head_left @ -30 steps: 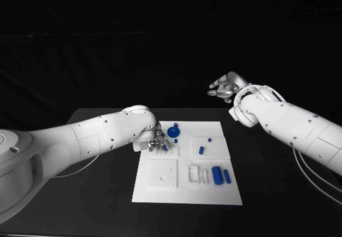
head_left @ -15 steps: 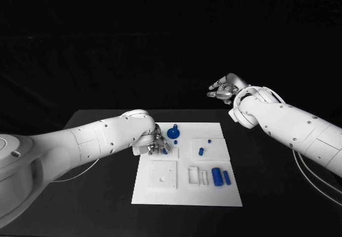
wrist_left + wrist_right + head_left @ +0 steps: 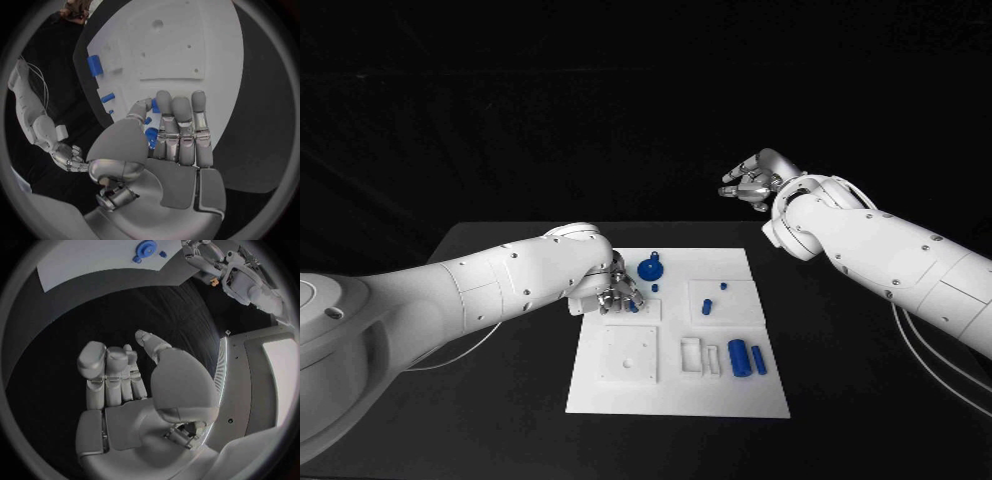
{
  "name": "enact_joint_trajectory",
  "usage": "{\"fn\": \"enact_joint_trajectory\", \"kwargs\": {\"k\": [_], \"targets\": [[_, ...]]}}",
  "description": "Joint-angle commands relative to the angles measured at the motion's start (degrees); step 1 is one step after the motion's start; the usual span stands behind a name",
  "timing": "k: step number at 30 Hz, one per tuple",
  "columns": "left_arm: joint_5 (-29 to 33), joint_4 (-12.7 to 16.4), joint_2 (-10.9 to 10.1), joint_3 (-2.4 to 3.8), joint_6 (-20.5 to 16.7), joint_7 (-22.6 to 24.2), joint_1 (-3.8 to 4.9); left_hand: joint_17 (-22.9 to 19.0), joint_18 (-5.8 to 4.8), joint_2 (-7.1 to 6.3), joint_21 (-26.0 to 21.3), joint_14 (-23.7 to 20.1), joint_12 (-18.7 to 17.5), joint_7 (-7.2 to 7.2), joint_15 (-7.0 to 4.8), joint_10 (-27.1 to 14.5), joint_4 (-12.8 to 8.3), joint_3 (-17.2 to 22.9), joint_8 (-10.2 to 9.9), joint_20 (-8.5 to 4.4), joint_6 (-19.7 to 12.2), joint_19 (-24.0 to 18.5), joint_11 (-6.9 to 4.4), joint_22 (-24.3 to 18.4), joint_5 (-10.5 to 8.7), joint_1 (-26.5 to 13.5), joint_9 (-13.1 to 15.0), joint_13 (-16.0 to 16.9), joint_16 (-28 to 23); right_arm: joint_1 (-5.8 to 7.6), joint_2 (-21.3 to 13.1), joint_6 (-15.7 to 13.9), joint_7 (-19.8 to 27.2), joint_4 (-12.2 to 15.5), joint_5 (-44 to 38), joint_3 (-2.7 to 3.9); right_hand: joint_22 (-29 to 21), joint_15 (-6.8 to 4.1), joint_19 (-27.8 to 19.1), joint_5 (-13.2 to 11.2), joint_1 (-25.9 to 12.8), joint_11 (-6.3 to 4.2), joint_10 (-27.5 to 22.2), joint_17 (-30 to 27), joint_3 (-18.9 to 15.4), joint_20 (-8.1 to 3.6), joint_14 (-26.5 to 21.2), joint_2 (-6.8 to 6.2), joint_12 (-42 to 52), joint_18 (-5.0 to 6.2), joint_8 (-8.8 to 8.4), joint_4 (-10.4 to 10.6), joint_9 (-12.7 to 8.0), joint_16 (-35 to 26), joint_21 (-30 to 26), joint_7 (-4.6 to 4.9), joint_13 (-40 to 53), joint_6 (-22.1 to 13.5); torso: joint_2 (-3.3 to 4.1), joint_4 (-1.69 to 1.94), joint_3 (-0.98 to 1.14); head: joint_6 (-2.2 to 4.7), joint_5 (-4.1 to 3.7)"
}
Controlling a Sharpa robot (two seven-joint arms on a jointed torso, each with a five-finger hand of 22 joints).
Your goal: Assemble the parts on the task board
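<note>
The white task board (image 3: 678, 395) lies mid-table. My left hand (image 3: 615, 290) hovers over its far left corner, fingers bent and side by side. Its thumb and a finger pinch a small blue part (image 3: 155, 106), partly hidden. Beside that hand stands a round blue knob (image 3: 651, 268) with a small blue peg (image 3: 656, 287) next to it. My right hand (image 3: 754, 178) is raised above the table's far edge, away from the board, its fingers half bent and holding nothing. The right wrist view shows the right hand (image 3: 119, 375), the board (image 3: 81, 262) and the knob (image 3: 145, 248).
Two short blue pieces (image 3: 708, 305) lie in the far right panel, and two blue cylinders (image 3: 738, 357) lie near the board's right edge. A square white plate (image 3: 629, 352) with small holes sits at near left. Black table (image 3: 862, 380) surrounds the board.
My left hand has stayed almost still over the last second. The right hand has barely moved.
</note>
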Motion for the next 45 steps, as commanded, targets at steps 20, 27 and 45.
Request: {"fn": "enact_joint_trajectory", "kwargs": {"k": [20,27,45], "targets": [[0.07,-0.59,0.38,-0.01,0.58,0.72,-0.04,-0.15,-0.11,1.37,0.50,-0.02,0.31,-0.31,-0.17,-0.29,-8.76,9.19,0.33,-0.09,0.00,-0.18,-0.02,1.15,0.10,1.49,-0.11,-0.09,0.43,-0.02,0.21,0.67,-0.15,0.09,-0.34,0.02,6.43,-0.38,2.24,-0.17,-0.38,-0.35,-0.05,0.05,0.23,-0.29,0.22,0.19,0.23,0.38,-0.21,-0.35,0.00,-0.15,-0.18,-0.17,-0.06,0.68,0.02,-0.01,0.04,-0.15,0.14],[-0.02,-0.88,0.47,-0.02,0.96,0.73,-0.04,-0.17,-0.08,1.27,0.57,-0.03,0.33,-0.30,-0.16,-0.31,-8.77,9.18,0.35,-0.07,0.01,-0.21,-0.01,1.16,0.08,1.58,-0.22,-0.11,0.49,-0.02,0.22,0.68,-0.16,0.09,-0.35,0.02,6.43,-0.40,2.25,-0.17,-0.40,-0.38,-0.03,0.09,0.26,-0.30,0.23,0.21,0.25,0.37,-0.21,-0.38,0.00,-0.12,-0.15,-0.20,-0.04,0.81,0.01,-0.01,0.05,-0.21,0.08],[-0.11,-1.03,0.53,-0.02,2.38,0.58,-0.05,-0.22,-0.04,1.11,0.72,-0.05,0.38,-0.29,-0.12,-0.28,-8.77,9.22,0.37,-0.04,0.11,-0.29,0.00,1.18,0.21,1.77,-0.41,-0.13,0.56,-0.03,0.43,0.89,-0.26,-0.03,-0.39,0.02,6.44,-0.41,2.25,-0.19,-0.44,-0.39,-0.09,0.06,0.35,-0.32,0.22,0.26,0.18,0.35,-0.21,-0.45,0.00,-0.18,-0.11,-0.22,-0.11,0.91,0.06,-0.01,0.04,-0.28,0.02]]}}
